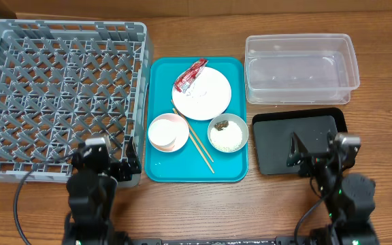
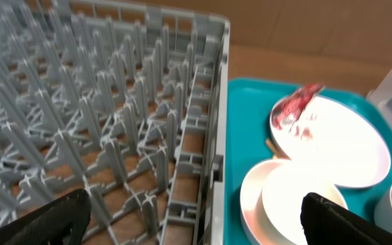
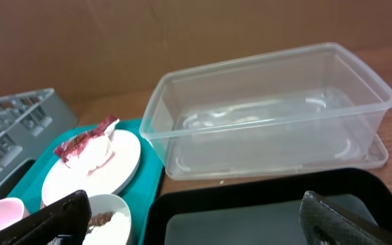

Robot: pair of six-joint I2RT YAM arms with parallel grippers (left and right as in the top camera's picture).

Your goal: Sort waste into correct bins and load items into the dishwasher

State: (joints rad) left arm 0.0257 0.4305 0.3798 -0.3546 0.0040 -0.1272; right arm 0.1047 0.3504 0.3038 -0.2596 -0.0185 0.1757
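Hovering at the near right corner of the grey dish rack point(image 1: 60, 88), the left fingers point(image 2: 50, 219) stand wide apart and grip nothing. The pink bowl point(image 2: 250, 204) on the teal tray point(image 1: 233, 170) lies ahead, nearer the right-hand finger. The right fingers point(image 3: 349, 219) stand equally apart over the black tray point(image 3: 250, 218), with the clear tub point(image 3: 271, 109) beyond them, untouched

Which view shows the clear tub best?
Right wrist: the clear tub sits close and whole, walls and floor visible. Overhead shows it whole but smaller; left wrist catches only a corner.
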